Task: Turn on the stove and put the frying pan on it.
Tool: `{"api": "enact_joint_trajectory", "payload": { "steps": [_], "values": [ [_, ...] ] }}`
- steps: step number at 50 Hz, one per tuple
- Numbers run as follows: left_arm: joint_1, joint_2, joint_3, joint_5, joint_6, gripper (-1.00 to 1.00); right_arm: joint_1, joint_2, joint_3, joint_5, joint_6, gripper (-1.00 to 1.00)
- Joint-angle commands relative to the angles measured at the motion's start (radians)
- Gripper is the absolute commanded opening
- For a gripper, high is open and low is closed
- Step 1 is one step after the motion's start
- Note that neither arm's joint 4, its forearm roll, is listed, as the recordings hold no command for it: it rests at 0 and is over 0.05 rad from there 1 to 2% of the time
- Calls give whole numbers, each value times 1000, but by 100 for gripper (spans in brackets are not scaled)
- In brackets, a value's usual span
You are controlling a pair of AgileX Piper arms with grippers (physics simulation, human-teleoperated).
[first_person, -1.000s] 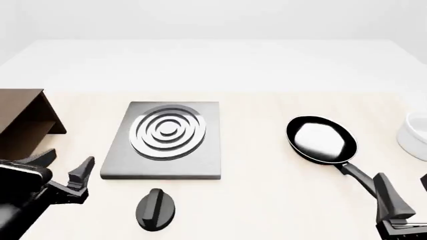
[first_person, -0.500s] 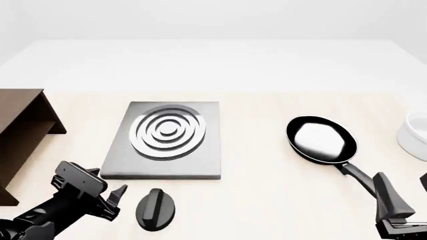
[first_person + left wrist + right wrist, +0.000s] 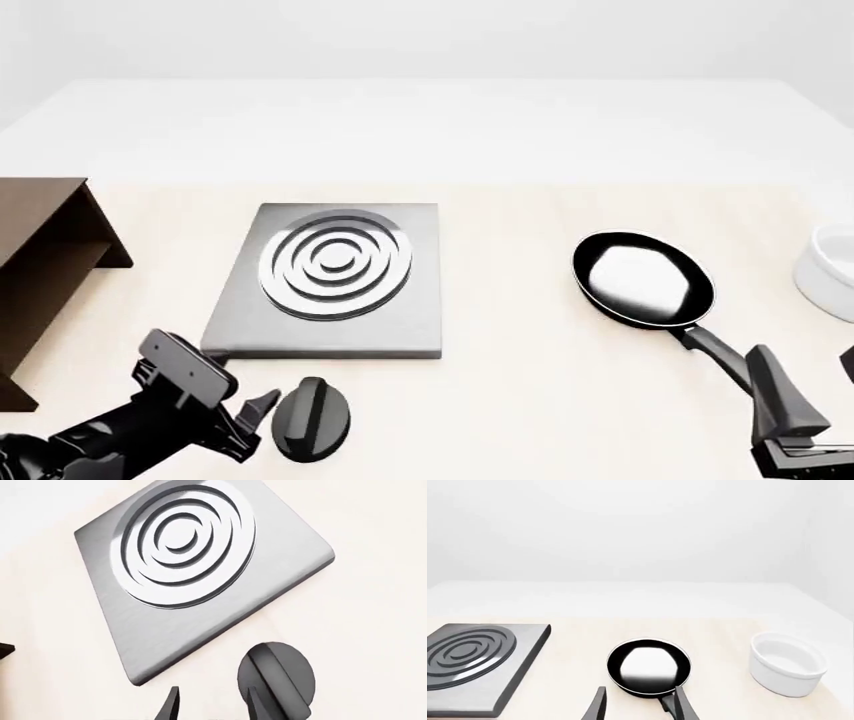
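Observation:
The stove (image 3: 334, 335) is a grey square plate with a silver ring burner (image 3: 336, 262), left of the table's centre. Its black oval knob (image 3: 312, 418) lies apart from it, just in front of the plate. My left gripper (image 3: 251, 422) is open, low beside the knob's left side. In the left wrist view the knob (image 3: 277, 677) lies past one fingertip (image 3: 257, 707), outside the gap. The frying pan (image 3: 643, 280) rests right of the stove, handle pointing at my right gripper (image 3: 814, 392). That gripper is open and empty, just in front of the handle's end.
A dark brown wooden cabinet (image 3: 47, 265) stands at the left edge. At the right edge, beyond the pan, sits a white bowl (image 3: 830, 268). The right wrist view shows the bowl (image 3: 787, 662) beside the pan (image 3: 649, 667).
My left arm has swung right and down from beside the cabinet, bringing its open gripper up to the knob's left side. The right arm, pan and knob have not moved.

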Motion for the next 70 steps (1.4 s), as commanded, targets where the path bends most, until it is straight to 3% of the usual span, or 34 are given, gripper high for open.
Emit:
{"api": "enact_joint_trajectory", "payload": {
  "steps": [1, 16, 28, 45, 51, 57, 70],
  "values": [
    [-52, -56, 6, 53, -35, 100, 1, -2, 0, 0, 1, 100],
    [-119, -54, -19, 108, -77, 100, 2, -3, -1, 1, 1, 100],
    [-154, -13, -13, 88, -71, 100, 2, -4, -1, 3, 1, 100],
    [-300, -28, -117, 242, -146, 100, 1, 6, -1, -8, 2, 100],
    [-236, -70, -114, 249, -105, 100, 2, 5, -1, -6, 2, 100],
    [-233, -134, -116, 290, -107, 100, 1, 11, 0, -13, 2, 100],
    [-214, -368, -231, 494, -127, 100, 0, 8, -9, -1, -3, 100]
  ]
}}
